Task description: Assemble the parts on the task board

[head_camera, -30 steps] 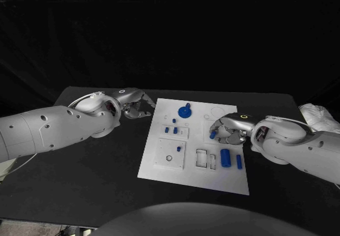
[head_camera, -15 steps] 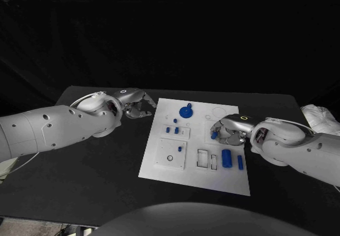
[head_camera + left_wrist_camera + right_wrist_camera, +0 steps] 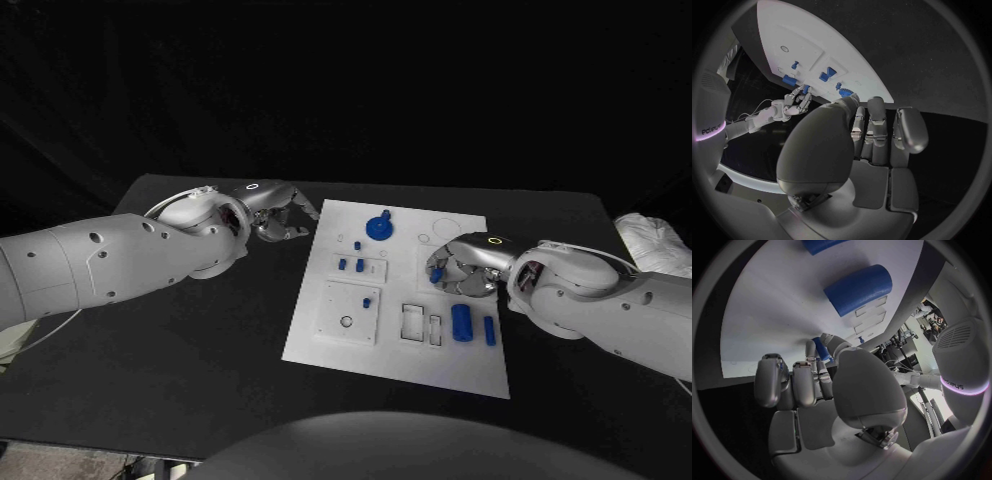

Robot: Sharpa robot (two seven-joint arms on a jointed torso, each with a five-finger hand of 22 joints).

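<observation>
Right hand (image 3: pixel 464 270) is hovering low over the task board (image 3: pixel 332 345), near its right edge and about midway along it, fingers curling around a small blue peg (image 3: pixel 434 274) pinched at the fingertips. In the right wrist view the same peg (image 3: pixel 821 347) is sitting between the thumb and the fingers, so this hand is holding a part, not empty. Peg's long axis is looking roughly upright, tilted a little; exact tilt is too small to tell.

Just toward the board's near edge from that hand, a large blue cylinder (image 3: pixel 460 322) is lying flat, with a slimmer blue bar (image 3: pixel 489 330) beside it closer to the right edge; both are running with their long axes toward the near edge. Rectangular slots (image 3: pixel 418 323) are sitting just beside the cylinder, on its inner side.

Left hand (image 3: pixel 278 215) is hanging off the board, just beyond its far left corner over the black table (image 3: pixel 173 400), fingers curled in and gripping nothing visible. Blue gear (image 3: pixel 378 227) is standing near the board's far edge, closer to the left hand than to the right one.

Judgement: the held peg is probably being brought to a seat under the right hand, so the key relation is peg axis against hole axis; the hole itself is hidden by the fingers. Right hand is clearly the nearer one for this step.
</observation>
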